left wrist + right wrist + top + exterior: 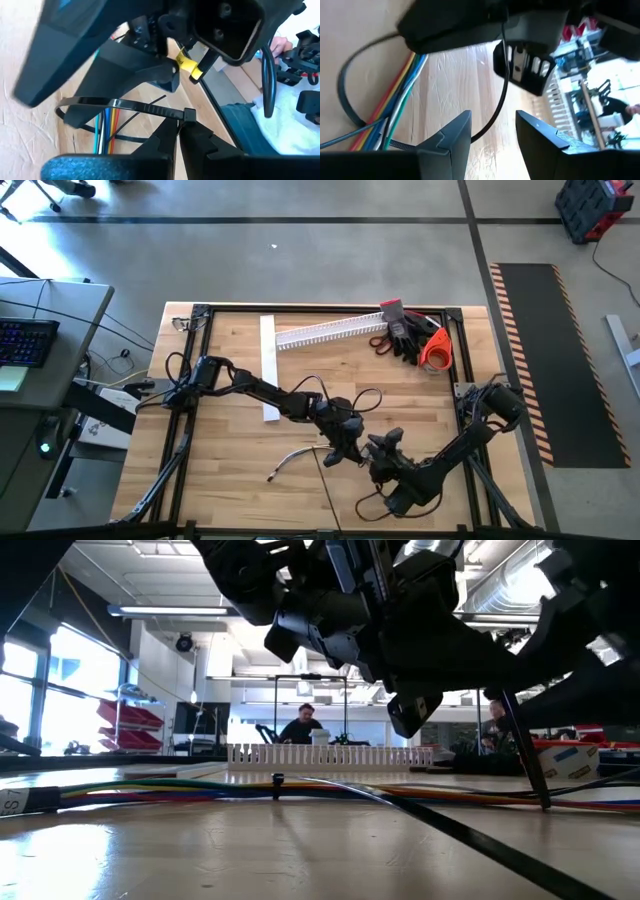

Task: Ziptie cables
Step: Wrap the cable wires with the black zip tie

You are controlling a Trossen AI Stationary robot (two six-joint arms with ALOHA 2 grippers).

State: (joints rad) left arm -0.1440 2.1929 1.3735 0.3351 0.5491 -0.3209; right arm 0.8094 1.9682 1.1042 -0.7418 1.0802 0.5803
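Currently your left gripper [179,131] pinches the ziptie [131,107] at its head, looped around the cables [106,127] mid-table; the right gripper [492,131] stands parted. Judged stiff, light and slick: grip the free tail close to the head.

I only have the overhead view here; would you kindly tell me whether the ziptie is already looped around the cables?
Observer: Yes. The left wrist view shows the ziptie looped around the cables, with the loop wide and not pulled tight.
Operator: Thank you. What is the left gripper doing?
Observer: The left gripper is shut on the ziptie, right at its head.
Operator: And the right one?
Observer: The right gripper is open, and a thin black strand runs through the gap between its fingers.
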